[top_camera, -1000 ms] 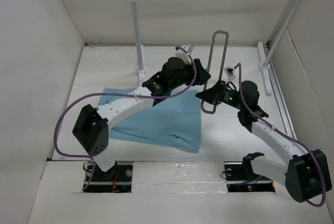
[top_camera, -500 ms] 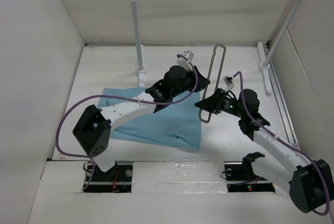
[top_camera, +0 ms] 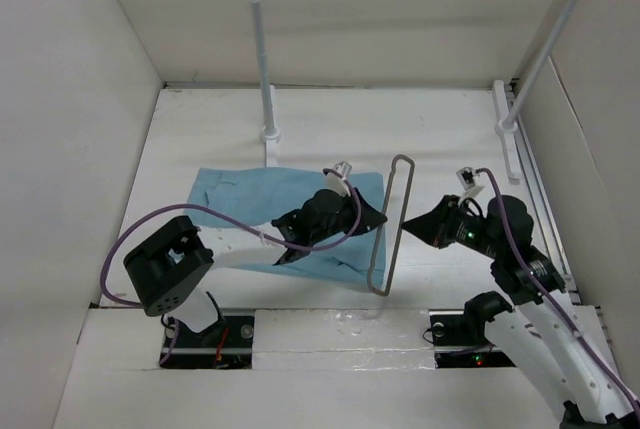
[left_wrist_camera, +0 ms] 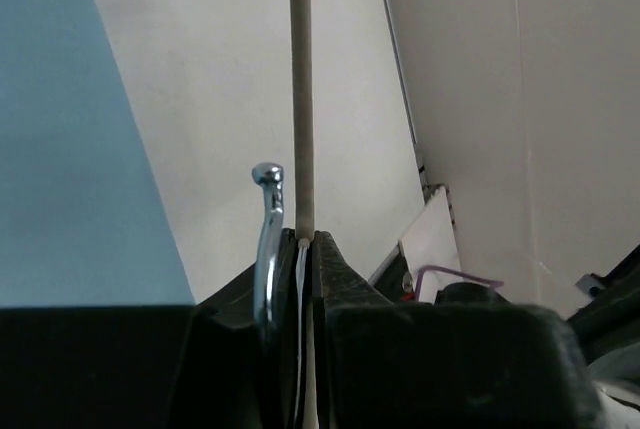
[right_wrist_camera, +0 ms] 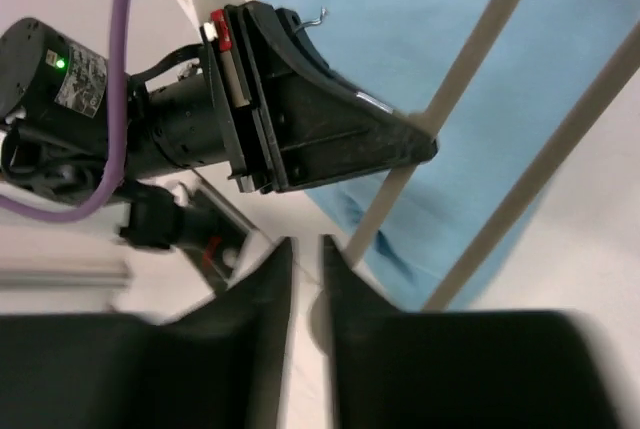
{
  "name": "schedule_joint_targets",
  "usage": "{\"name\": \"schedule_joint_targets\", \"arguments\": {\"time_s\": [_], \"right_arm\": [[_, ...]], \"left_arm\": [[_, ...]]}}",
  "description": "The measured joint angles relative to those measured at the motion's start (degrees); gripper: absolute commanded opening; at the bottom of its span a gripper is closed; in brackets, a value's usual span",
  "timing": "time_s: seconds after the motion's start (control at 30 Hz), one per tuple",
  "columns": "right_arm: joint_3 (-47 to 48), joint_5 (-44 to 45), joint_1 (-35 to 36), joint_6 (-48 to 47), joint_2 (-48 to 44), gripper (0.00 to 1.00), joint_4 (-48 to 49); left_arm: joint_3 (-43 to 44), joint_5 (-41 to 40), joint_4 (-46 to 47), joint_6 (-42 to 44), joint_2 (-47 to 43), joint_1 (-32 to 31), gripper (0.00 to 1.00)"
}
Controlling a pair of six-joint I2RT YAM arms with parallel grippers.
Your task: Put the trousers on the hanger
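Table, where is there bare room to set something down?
Free: the far strip of table between the rack posts, beyond the trousers. Crowded: the middle, where the left claw and right claw flank the hanger.

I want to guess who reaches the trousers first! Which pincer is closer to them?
Left. The left pincer is at the right edge of the trousers, clamped on the hanger. The right pincer is beyond the hanger, off the cloth.

The trousers point(top_camera: 240, 189) are sky-blue, the hanger point(top_camera: 409, 184) grey, cables point(top_camera: 190, 207) purple, table point(top_camera: 200, 129) white.
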Motion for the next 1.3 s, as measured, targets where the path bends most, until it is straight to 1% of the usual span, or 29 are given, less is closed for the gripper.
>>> {"name": "schedule_joint_targets", "arguments": {"time_s": [0.03,0.07,0.13,0.2,0.4,0.43,0.47,0.5,0.53,0.57,0.63,0.73,0.77,0.83,0.93,1.1,1.3], "right_arm": [[0.59,0.81,0.0,-0.13,-1.16,0.04,-1.53],[1.09,1.55,0.0,-0.61,-1.81,0.0,-2.71],[1.57,2.51,0.0,-1.97,-1.31,0.0,-3.93],[1.6,3.87,0.07,-3.54,0.72,0.0,-4.74],[1.62,8.02,0.31,-10.88,14.03,0.0,-3.82],[1.62,8.33,0.2,-12.04,16.72,0.01,-3.23],[1.62,8.35,0.15,-12.17,16.98,0.08,-3.21],[1.66,8.7,-0.07,-13.99,21.16,0.12,-2.25],[2.1,8.85,-0.26,-15.3,23.45,0.15,-1.73],[2.62,8.92,-0.39,-16.39,25.97,0.22,-0.83],[3.3,9.18,-0.76,-18.49,31.17,0.25,1.95],[3.28,8.81,-1.92,-20.48,36.28,0.27,5.2],[3.28,8.7,-2.21,-20.92,37.62,0.31,6.4],[3.23,8.63,-2.4,-21.51,40.02,0.32,8.72],[1.84,8.59,-2.62,-21.53,42.25,0.4,13.31],[-0.66,7.69,-2.95,-20.33,45.22,0.41,19.04],[-4.61,5.99,-2.45,-15.76,49.57,0.42,27.17]], "left_arm": [[-1.51,-0.55,1.36,-1.01,-0.31,-0.79,0.0],[-2.91,-1.27,2.62,-1.92,-0.48,-1.55,0.0],[-4.94,-2.99,5.33,-4.39,-0.46,-2.62,0.0],[-6.58,-3.63,6.16,-5.2,-0.15,-2.89,0.0],[-6.95,-9.51,10.4,-8.41,4.98,-2.8,0.0],[-6.62,-10.4,10.4,-8.74,6.16,-2.78,0.0],[-6.08,-11.15,10.27,-8.96,7.43,-2.78,0.0],[-5.27,-11.82,9.92,-9.14,8.72,-2.8,0.0],[-4.26,-12.46,9.42,-9.35,9.9,-2.82,0.0],[-3.15,-13.0,9.16,-9.81,11.26,-2.89,0.0],[-1.44,-13.77,9.18,-10.8,13.51,-2.91,0.0],[0.33,-14.91,8.22,-11.72,15.61,-3.1,0.0],[0.94,-15.5,7.48,-11.91,16.11,-3.41,0.0],[2.19,-16.55,5.81,-12.13,16.59,-4.13,0.0],[3.76,-17.9,3.56,-12.33,16.65,-5.53,0.0],[4.07,-18.88,0.92,-12.63,16.65,-6.29,0.0],[4.09,-19.34,-0.48,-12.63,16.63,-6.27,0.0]]}}
